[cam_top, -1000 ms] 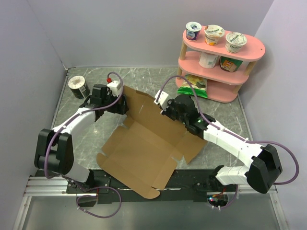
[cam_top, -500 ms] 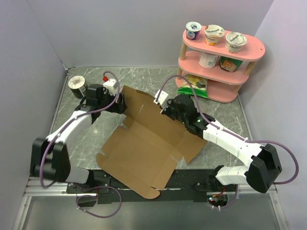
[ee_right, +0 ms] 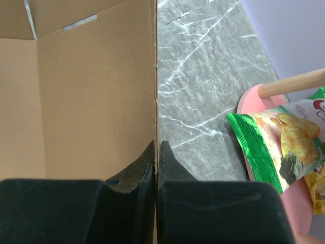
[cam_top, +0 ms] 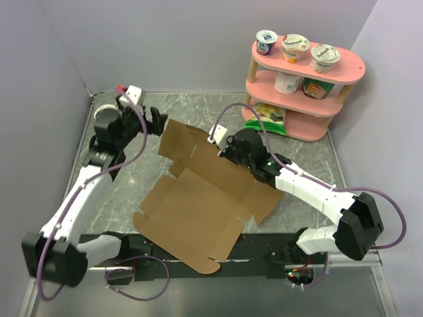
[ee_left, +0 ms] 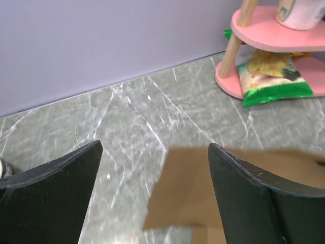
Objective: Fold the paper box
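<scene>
- My right gripper (ee_right: pixel 156 146) has its fingers pressed together on an edge of the paper box (cam_top: pixel 198 205), pinching its far panel.
- My left gripper (ee_left: pixel 155 152) hangs with its fingers spread wide, gripping nothing, just beside the box's far-left corner.
- The box lies unfolded mid-table, and its far panel looks raised.
- Beyond stands a pink shelf (cam_top: pixel 304 86) with a green chip bag (ee_right: pixel 274 142) on its bottom tier.

You had the paper box (cam_top: pixel 198 208) lying at the centre of the frame on the table (cam_top: pixel 318 155), the left gripper (cam_top: pixel 157 123) just beyond its upper-left flap, the right gripper (ee_right: pixel 156 147) on its upper edge, a can (cam_top: pixel 103 113) at upper left and a shelf (cam_top: pixel 301 86) at upper right.
</scene>
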You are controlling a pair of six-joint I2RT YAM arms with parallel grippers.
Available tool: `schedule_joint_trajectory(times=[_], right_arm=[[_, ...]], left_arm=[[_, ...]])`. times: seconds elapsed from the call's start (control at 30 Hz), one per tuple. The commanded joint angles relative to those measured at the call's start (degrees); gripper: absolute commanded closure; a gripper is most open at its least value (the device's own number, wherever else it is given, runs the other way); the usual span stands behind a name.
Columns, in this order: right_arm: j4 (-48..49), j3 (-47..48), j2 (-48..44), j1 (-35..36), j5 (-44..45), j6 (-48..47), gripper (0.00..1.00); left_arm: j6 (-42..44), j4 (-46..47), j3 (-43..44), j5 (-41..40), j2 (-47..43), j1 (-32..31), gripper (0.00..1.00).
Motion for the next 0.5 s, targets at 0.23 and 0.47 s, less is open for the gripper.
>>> schedule_joint_trajectory(times=[0.23, 0.47], right_arm=[[-1.2, 2.4, -0.21, 0.93, 0.36, 0.37, 0.98], [-0.76, 2.31, -0.03, 1.02, 0.63, 0.55, 0.98]], left_arm=[[5.18, -0.26, 7.81, -5.56, 12.61, -9.45, 0.1], [6.06, 1.05, 2.46, -9.17, 9.54, -13.5, 0.1]])
